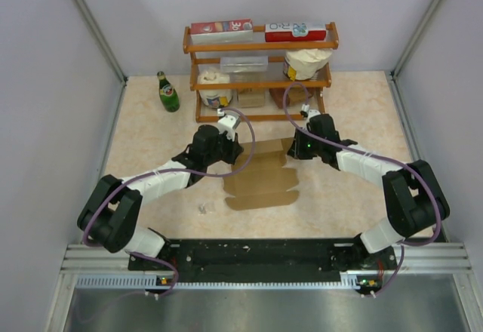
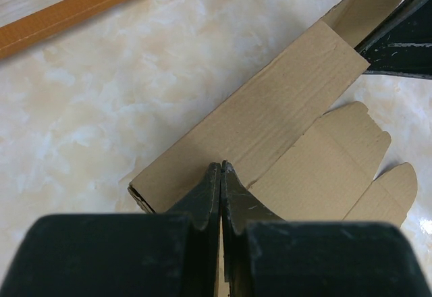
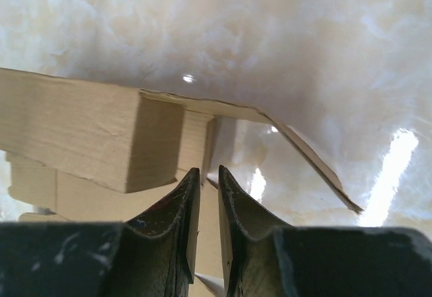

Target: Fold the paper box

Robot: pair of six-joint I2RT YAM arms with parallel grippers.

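The paper box (image 1: pixel 260 177) lies near the middle of the table (image 1: pixel 355 121), in front of the wooden rack (image 1: pixel 260 45) at the far edge, with one gripper at each end of its far side. Most of the kraft sheet is flat, flaps and tabs spread toward the near edge. The far long panel is folded up into a low hollow strip.

The left gripper (image 1: pixel 229 149) is at the left end of that strip. In the left wrist view its fingers (image 2: pixel 206 196) are pressed together with no gap, tips against the raised panel (image 2: pixel 270 115). I cannot tell whether any cardboard is pinched between them.

The right gripper (image 1: pixel 296 149) is at the right end. Its fingers (image 3: pixel 179 202) stand a narrow slit apart with nothing clearly held. The open end of the folded strip (image 3: pixel 74 131) is just beyond the tips, and a loose flap (image 3: pixel 304 158) angles off to the right.

A green bottle (image 1: pixel 167 93) stands left of the rack.
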